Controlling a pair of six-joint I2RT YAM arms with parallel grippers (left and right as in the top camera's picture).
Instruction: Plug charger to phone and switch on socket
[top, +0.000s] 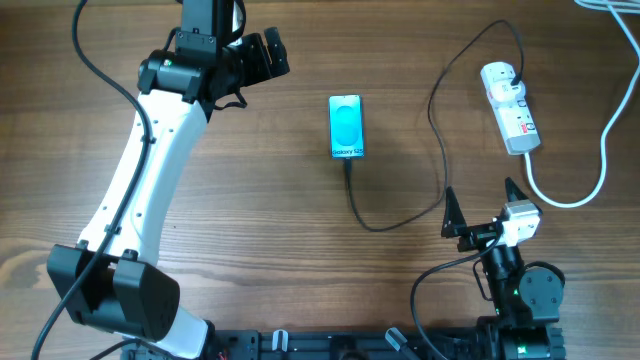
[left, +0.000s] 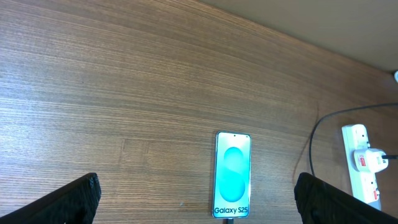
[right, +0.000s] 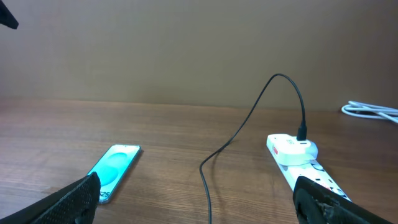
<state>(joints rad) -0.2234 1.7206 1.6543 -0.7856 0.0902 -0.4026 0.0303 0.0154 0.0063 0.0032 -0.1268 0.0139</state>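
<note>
Both grippers stand released, jaws spread wide and empty: the left gripper (top: 272, 55) far left, the right gripper (top: 482, 200) near right. We see the phone (top: 346, 126) lying flat on the table (top: 250, 200). The charger (top: 370, 222) meets its near end and runs to the socket (top: 511, 110).

The phone (top: 346, 126) is lying near the middle of the counter (top: 300, 250). The socket (top: 511, 107) is lying well to its right, nearer the far edge, with a plug sitting in it. The charger (top: 400, 215) is running from that plug, arcing behind the socket, then coming forward and curving left to the phone's near end. The thick cord (top: 590, 190) is trailing from the socket's near end off to the right. The left tool (top: 275, 55) is hanging left of and behind the phone; the right tool (top: 483, 198) is hanging in front of the socket.
</note>
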